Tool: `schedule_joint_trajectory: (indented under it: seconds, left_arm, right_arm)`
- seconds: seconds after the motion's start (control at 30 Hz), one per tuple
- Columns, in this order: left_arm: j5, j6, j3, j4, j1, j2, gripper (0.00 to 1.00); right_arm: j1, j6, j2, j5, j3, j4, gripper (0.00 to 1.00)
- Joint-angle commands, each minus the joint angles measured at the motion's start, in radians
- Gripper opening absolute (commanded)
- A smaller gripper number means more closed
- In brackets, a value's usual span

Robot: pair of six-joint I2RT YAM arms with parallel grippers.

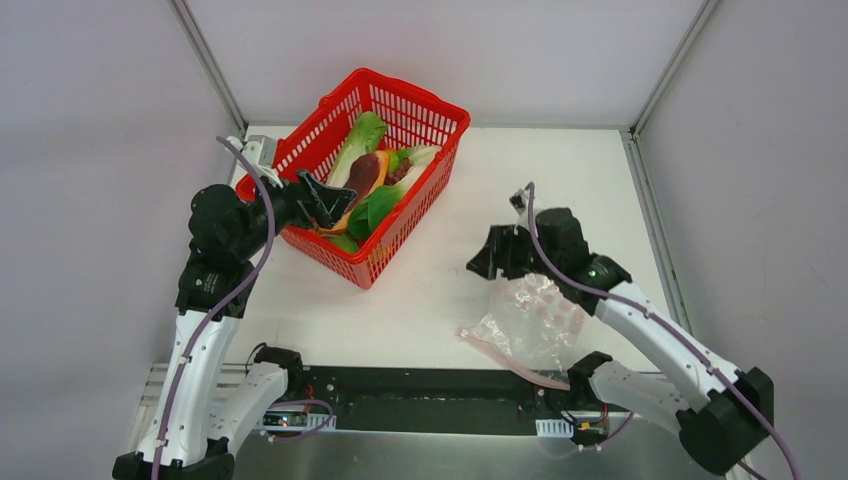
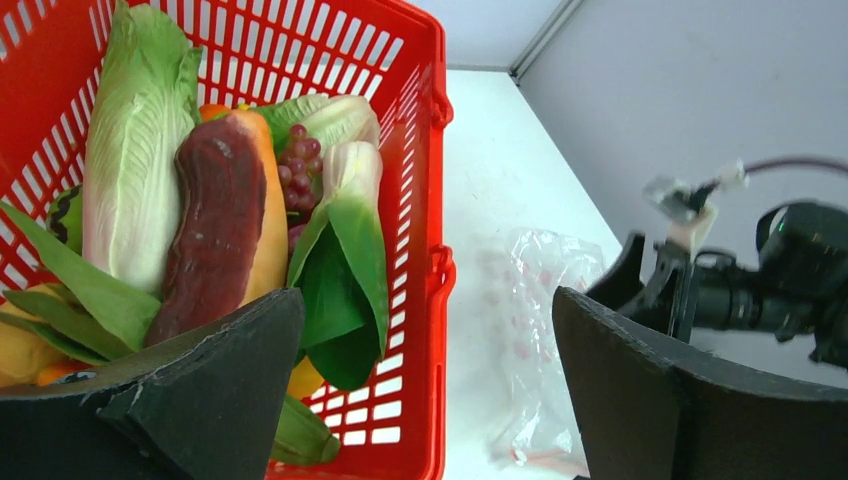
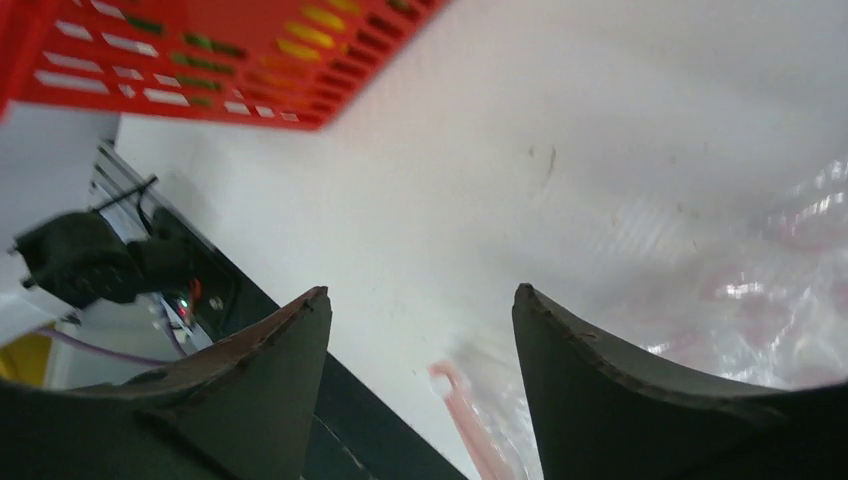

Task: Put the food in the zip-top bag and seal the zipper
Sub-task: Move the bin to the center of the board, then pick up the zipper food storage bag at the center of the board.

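Note:
The food lies in a red mesh basket [image 1: 432, 118]: an orange bun with a brown sausage [image 2: 225, 220], a green-white bok choy [image 2: 135, 150], green leaves [image 2: 345, 270] and something yellow [image 2: 20, 350] that may be the lemon. My left gripper [image 1: 318, 200] hovers wide open over the basket's near rim, holding nothing. The zip-top bag [image 1: 530, 312] lies crumpled and flat on the table at the front right, its pink zipper [image 1: 510, 362] toward the near edge. My right gripper [image 1: 490, 258] hangs open just beyond the bag, with only table and the zipper's end [image 3: 465, 410] showing between its fingers.
Purple toy grapes [image 2: 300, 165] also sit in the basket. A black base plate [image 1: 430, 395] runs along the table's near edge just below the bag. Grey walls and metal frame posts [image 1: 208, 60] close in the table on three sides.

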Motion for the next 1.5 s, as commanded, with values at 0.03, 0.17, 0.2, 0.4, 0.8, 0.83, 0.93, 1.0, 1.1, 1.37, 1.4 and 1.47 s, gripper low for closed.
schedule_joint_trajectory:
  seconds: [0.03,0.17,0.2,0.4,0.8,0.83,0.93,1.0,1.1,1.37,1.4,1.47]
  left_arm:
    - [0.035,-0.055,-0.011,0.14,0.009,0.006,0.98]
    - [0.027,-0.044,-0.015,0.128,0.009,0.0,0.98]
    - [0.022,-0.04,-0.02,0.129,0.009,-0.004,0.98]
    - [0.004,-0.034,-0.038,0.134,0.009,-0.01,0.98]
    - [-0.022,-0.025,-0.063,0.118,0.009,-0.029,0.98]
    - [-0.023,-0.025,-0.065,0.118,0.009,-0.028,0.98]
    - [-0.018,-0.027,-0.066,0.119,0.009,-0.023,0.98]
    - [-0.014,-0.028,-0.066,0.121,0.009,-0.022,0.98]
    - [-0.013,-0.025,-0.064,0.118,0.009,-0.023,0.98]
    - [-0.023,-0.013,-0.07,0.107,0.009,-0.029,0.98]
    - [-0.022,-0.014,-0.069,0.108,0.009,-0.028,0.98]
    - [-0.022,-0.012,-0.07,0.107,0.009,-0.028,0.98]
  right_arm:
    - [0.054,-0.077,-0.144,-0.05,-0.185,-0.007,0.7]
    - [0.116,-0.057,-0.156,-0.067,-0.183,-0.087,0.73]
    - [0.136,-0.045,-0.159,-0.024,-0.177,-0.109,0.73]
    - [0.205,-0.003,-0.134,-0.035,-0.13,-0.26,0.75]
    - [0.431,0.23,-0.017,0.314,-0.109,-0.495,0.79]
    - [0.442,0.232,-0.016,0.351,-0.104,-0.497,0.79]
    - [0.449,0.233,-0.006,0.444,-0.111,-0.466,0.76]
    - [0.45,0.216,0.017,0.439,-0.136,-0.429,0.76]
    - [0.449,0.212,0.095,0.413,-0.141,-0.397,0.7]
    - [0.454,0.234,0.154,0.375,-0.186,-0.344,0.62]
    - [0.454,0.239,0.155,0.383,-0.187,-0.342,0.6]
    - [0.455,0.246,0.159,0.4,-0.186,-0.336,0.55]
